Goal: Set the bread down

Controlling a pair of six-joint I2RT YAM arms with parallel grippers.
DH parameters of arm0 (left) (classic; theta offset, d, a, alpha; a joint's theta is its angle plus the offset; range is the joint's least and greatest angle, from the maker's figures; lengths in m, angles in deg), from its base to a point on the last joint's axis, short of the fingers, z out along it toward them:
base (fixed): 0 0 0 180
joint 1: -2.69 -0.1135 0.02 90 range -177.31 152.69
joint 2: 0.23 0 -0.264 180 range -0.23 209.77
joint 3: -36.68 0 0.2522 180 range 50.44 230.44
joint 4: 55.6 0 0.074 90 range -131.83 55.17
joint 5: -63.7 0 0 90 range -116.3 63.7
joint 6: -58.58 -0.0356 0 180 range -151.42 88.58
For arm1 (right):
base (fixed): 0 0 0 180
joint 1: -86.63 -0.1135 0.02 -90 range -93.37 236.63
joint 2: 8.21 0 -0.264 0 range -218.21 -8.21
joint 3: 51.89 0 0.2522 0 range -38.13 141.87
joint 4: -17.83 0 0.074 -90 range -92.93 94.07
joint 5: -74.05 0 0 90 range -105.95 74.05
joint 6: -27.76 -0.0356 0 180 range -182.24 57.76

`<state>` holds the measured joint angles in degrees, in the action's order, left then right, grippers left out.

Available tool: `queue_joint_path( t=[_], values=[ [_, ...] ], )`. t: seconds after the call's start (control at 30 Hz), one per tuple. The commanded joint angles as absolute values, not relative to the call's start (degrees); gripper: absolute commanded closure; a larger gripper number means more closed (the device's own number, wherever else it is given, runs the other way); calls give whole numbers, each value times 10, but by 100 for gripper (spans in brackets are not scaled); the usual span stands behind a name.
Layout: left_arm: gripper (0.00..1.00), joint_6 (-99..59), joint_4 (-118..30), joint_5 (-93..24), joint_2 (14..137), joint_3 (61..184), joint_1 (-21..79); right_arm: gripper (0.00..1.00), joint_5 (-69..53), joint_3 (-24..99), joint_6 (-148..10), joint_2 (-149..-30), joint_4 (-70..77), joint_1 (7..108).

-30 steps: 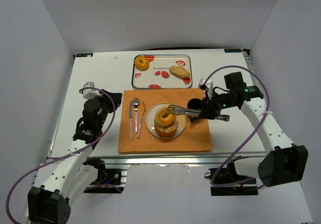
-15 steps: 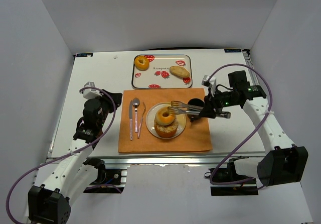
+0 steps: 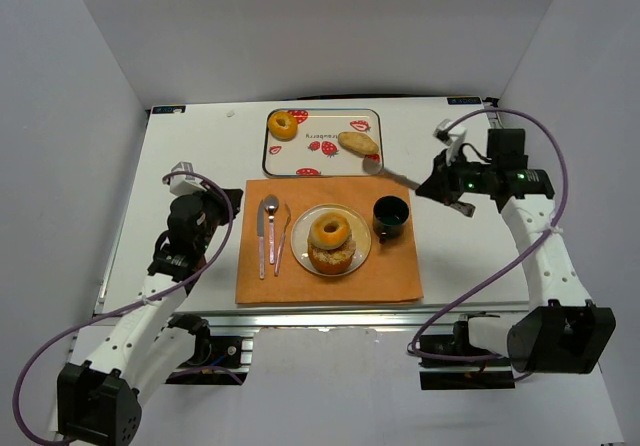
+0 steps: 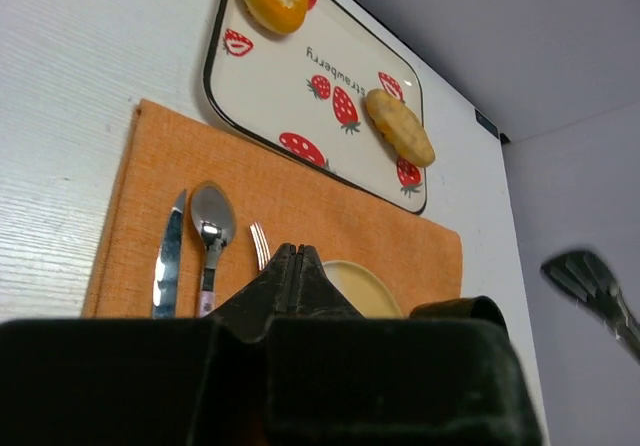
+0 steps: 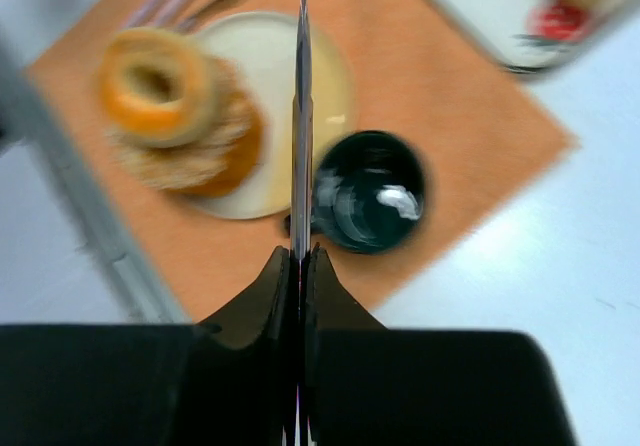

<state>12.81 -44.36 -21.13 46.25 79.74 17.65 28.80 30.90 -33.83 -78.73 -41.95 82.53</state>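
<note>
A glazed ring bread (image 3: pixel 329 230) lies on top of a brown bun (image 3: pixel 333 259) on the cream plate (image 3: pixel 300 256). My right gripper (image 3: pixel 434 186) is shut on metal tongs (image 3: pixel 395 174), whose closed tips hang by the tray's near right corner, empty. In the right wrist view the tongs (image 5: pixel 301 116) run straight ahead from that gripper (image 5: pixel 302 254), across the plate's right part, between the ring bread (image 5: pixel 155 81) and the cup. My left gripper (image 3: pixel 225 201) sits left of the placemat; its jaws (image 4: pixel 294 251) are shut on nothing. On the strawberry tray (image 3: pixel 322 144) lie another ring bread (image 3: pixel 283 124) and a long roll (image 3: pixel 358 143).
An orange placemat (image 3: pixel 390 266) carries the plate, a dark cup (image 3: pixel 390 216), and a knife (image 3: pixel 260 236), spoon (image 3: pixel 271 228) and fork (image 3: pixel 282 238) left of the plate. White walls stand on three sides of the table.
My right arm pulled back from the plate toward the far right. The tongs let go of the ring bread, which stays on the bun, and have since closed.
</note>
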Motion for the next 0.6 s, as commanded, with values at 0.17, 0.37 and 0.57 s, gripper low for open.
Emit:
queue_joint_path(
  t=[0.17,0.37,0.57],
  values=[
    [96,109,-497,-326,508,823,177,100,-23,54,-498,-720,26,938],
    [56,93,-493,-399,567,854,204,100,-80,-19,-476,-833,152,948],
    [38,38,-454,-373,605,898,274,99,-58,9,-491,-920,124,976]
  ],
)
